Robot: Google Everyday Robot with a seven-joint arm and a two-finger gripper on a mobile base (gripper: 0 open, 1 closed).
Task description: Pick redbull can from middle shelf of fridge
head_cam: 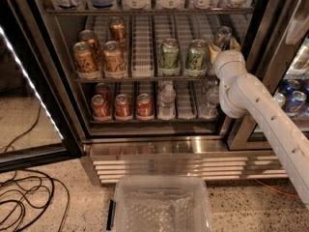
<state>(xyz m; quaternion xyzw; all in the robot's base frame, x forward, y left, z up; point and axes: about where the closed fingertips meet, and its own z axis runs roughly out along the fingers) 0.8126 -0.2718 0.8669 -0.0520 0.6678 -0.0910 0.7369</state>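
1. Camera view: the redbull can (222, 34) stands upright at the right end of the middle shelf (143, 52), in the upper right of the frame. It is set a little further back than the front row. Only its shiny top and upper body are seen; the lower part is hidden.
2. I judge the can to be light and stiff, but its wall is thin and may dent under a hard squeeze. The metal is smooth and, in a cooler, maybe damp, so it can slip. It is tall and narrow, so a push from the side may tip it. The best hold, in my opinion, is on the middle of the body, from two opposite sides.
3. The claw (222, 50) is right at the can, in front of its lower part. It is apart, not clamped on the can. The white arm (270, 120) goes down from it to the lower right.
4. Just left of the can stand two green cans (170, 56), and further left the gold cans (114, 58).
5. Below are red cans (123, 105) and water bottles (166, 100). Before the steel base of the fridge (159, 151) a clear bin (161, 207) lies on the floor.
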